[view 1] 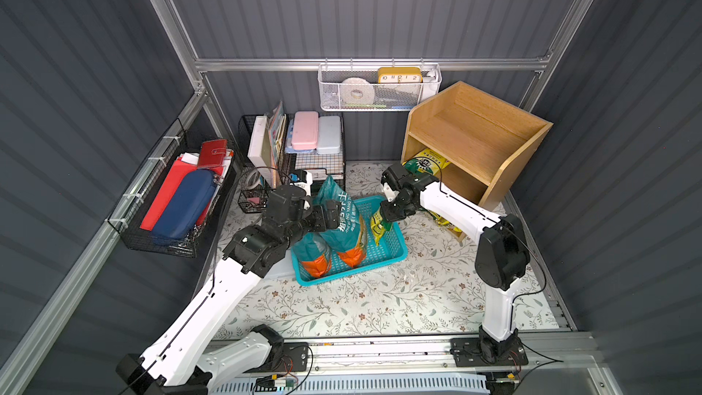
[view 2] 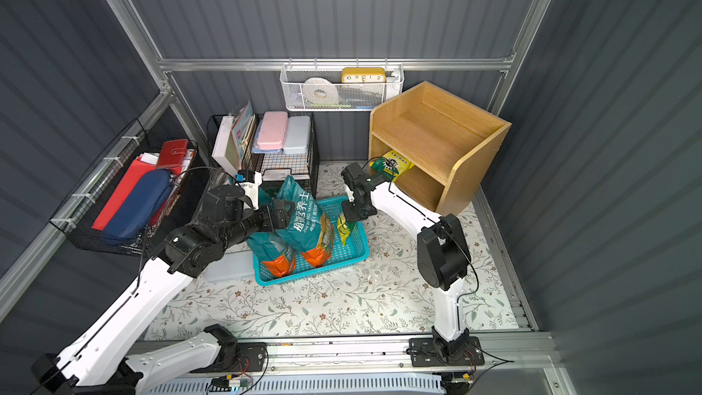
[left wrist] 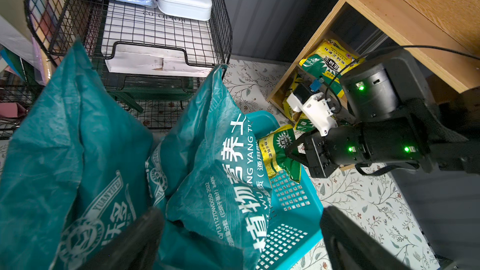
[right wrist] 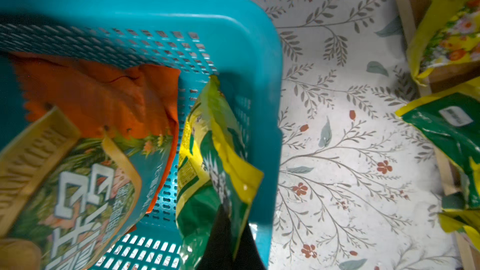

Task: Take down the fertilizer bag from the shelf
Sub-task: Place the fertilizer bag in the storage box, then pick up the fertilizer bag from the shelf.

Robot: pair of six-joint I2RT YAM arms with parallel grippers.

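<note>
In both top views, we are seeing the right hand (view 1: 388, 218) pinching shut on the top edge of the fertilizer bag (view 1: 377, 227). The bag is off the shelf (view 1: 475, 134) and hanging at the shelf-side edge of the teal basket (view 1: 400, 250), with its lower end inside. The left hand (view 1: 329, 215) is spread wide and holding nothing, close against the tall soil bags (view 1: 342, 222); we cannot tell whether it is touching them. We are judging that a nudge there could tip those bags toward the hanging one.

In the left wrist view, the right hand (left wrist: 296, 151) is gripping only a thin corner of the fertilizer bag (left wrist: 275, 149), so we are expecting a risk of it slipping out early. Other yellow-green bags (left wrist: 327, 58) are sticking out of the shelf (left wrist: 415, 9) just behind the right arm. We are thinking a careless retreat could snag them and drag them onto the counter (left wrist: 363, 203).

In the right wrist view, the fertilizer bag (right wrist: 215, 151) is hanging upright between an orange-bottomed soil bag (right wrist: 98, 94) and the basket wall (right wrist: 262, 74), very near the rim. If we are letting go while it is leaning outward, it could be flopping over the rim onto the counter (right wrist: 337, 125) rather than settling inside.
</note>
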